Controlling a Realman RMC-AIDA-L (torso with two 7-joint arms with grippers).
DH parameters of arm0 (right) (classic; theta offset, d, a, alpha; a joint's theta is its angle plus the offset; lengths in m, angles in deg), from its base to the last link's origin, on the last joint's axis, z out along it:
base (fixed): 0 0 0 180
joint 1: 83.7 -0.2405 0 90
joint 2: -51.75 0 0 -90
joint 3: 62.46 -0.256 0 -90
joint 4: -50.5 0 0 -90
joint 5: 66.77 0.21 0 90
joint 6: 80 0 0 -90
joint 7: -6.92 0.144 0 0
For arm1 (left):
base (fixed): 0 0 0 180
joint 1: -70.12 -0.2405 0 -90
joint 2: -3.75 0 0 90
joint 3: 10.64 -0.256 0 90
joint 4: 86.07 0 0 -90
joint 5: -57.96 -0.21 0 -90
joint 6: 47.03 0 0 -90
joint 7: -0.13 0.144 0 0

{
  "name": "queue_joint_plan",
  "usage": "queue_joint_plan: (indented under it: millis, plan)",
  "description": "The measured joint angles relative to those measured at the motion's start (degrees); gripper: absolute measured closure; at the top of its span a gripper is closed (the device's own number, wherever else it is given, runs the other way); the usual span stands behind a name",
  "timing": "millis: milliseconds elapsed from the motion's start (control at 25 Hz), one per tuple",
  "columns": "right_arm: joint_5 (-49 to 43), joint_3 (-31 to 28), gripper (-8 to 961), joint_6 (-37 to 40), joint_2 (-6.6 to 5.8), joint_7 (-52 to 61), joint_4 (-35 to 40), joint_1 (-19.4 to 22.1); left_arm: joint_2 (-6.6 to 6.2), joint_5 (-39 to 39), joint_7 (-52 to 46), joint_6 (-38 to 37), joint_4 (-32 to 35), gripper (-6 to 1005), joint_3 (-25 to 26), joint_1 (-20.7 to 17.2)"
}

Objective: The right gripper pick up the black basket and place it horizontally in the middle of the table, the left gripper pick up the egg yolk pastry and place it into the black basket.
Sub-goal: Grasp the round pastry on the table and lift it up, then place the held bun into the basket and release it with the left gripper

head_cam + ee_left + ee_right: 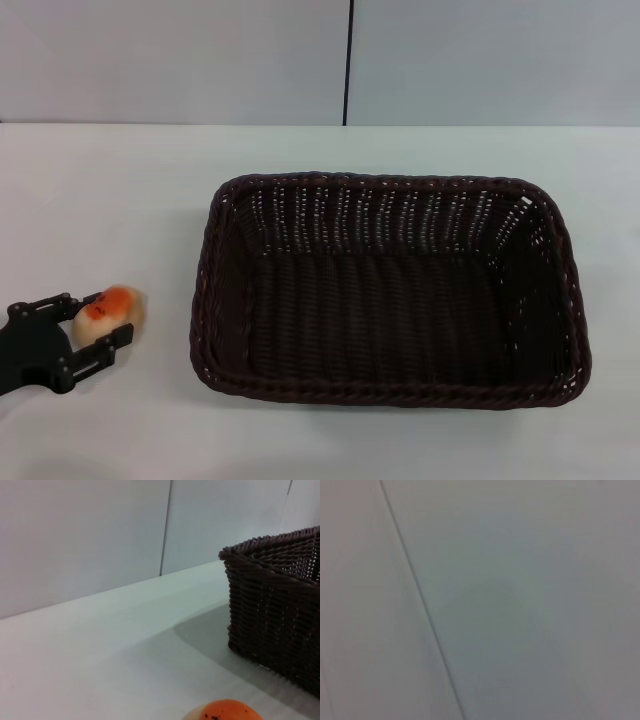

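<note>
The black basket (390,290) lies lengthwise across the middle of the white table (120,200), empty, its open top facing up. One corner of it shows in the left wrist view (275,610). The egg yolk pastry (110,305), a cream ball with an orange top, is at the table's left front, to the left of the basket. My left gripper (108,318), the black open-frame claw, is closing its fingers (105,345) around the pastry. The pastry's orange top shows at the edge of the left wrist view (225,712). My right gripper is out of view.
A grey wall with a dark vertical seam (349,60) stands behind the table. The right wrist view shows only a plain grey surface with a thin line (420,600). Bare tabletop lies between the pastry and the basket.
</note>
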Motion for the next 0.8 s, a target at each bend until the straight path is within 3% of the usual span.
queue_joint_plan:
  millis: [200,320,520,600,640,800]
  plan:
    - [1.09,-3.88,264,1.89,-0.11,-5.45,-7.01,-0.41,0.08,2.39,3.76,-1.05,-0.20,493,0.17,-0.89]
    - [1.20,-6.24,264,2.45,0.04,-8.79,-10.87,-0.52,-0.16,8.80,3.85,-4.79,-0.16,603,0.21,-2.23]
    - [1.26,-9.87,264,3.52,-0.05,-17.67,-19.82,-1.64,-0.33,16.45,3.42,-13.07,0.25,666,0.30,-2.42]
    - [1.27,-10.31,264,3.51,-0.05,-18.08,-20.37,-1.73,-0.28,17.28,3.39,-14.56,0.26,685,0.30,-2.24]
    - [1.29,-10.55,264,3.42,-0.05,-18.25,-20.80,-1.80,0.11,20.04,3.33,-19.33,-0.14,691,0.04,-0.92]
    - [1.29,-10.60,264,3.40,-0.05,-18.29,-21.18,-1.91,0.36,20.93,3.38,-21.50,-1.39,714,-0.55,0.67]
